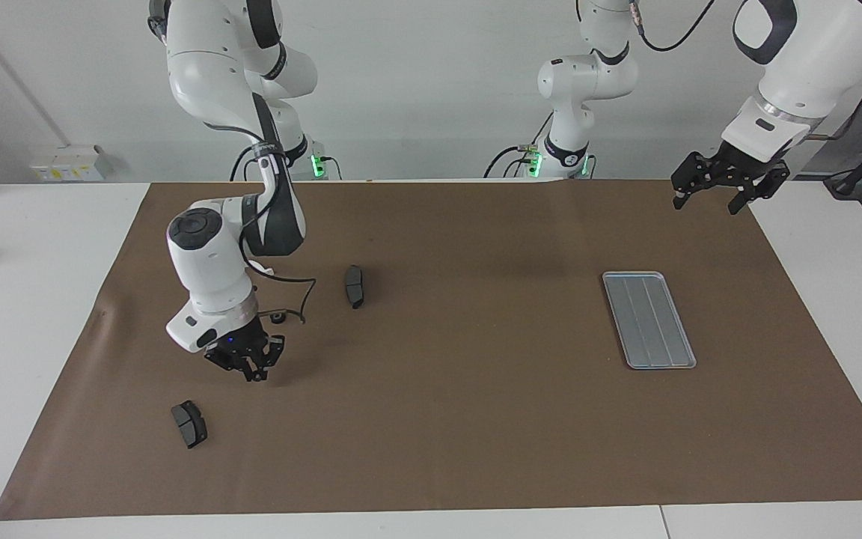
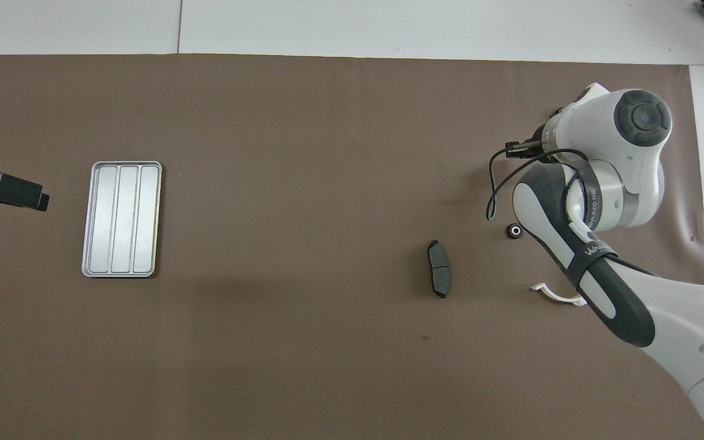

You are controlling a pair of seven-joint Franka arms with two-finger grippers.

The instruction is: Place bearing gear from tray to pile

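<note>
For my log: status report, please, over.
Right gripper shut, low over mat near brake pad; load unseen. Left gripper open, waiting near tray. No gear on tray. Way clear.

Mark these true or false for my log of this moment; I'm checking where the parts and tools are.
1. The tray has nothing lying in it. True.
2. The right tool hangs over the tray. False: it is over the mat at the right arm's end of the table, among the pile's parts.
3. The left tool is shut on a brake pad. False: it is open, holds nothing and waits by the mat's edge.
4. One brake pad lies nearer to the robots than the other brake pad. True.
5. The right tool's fingertips are together. True.
</note>
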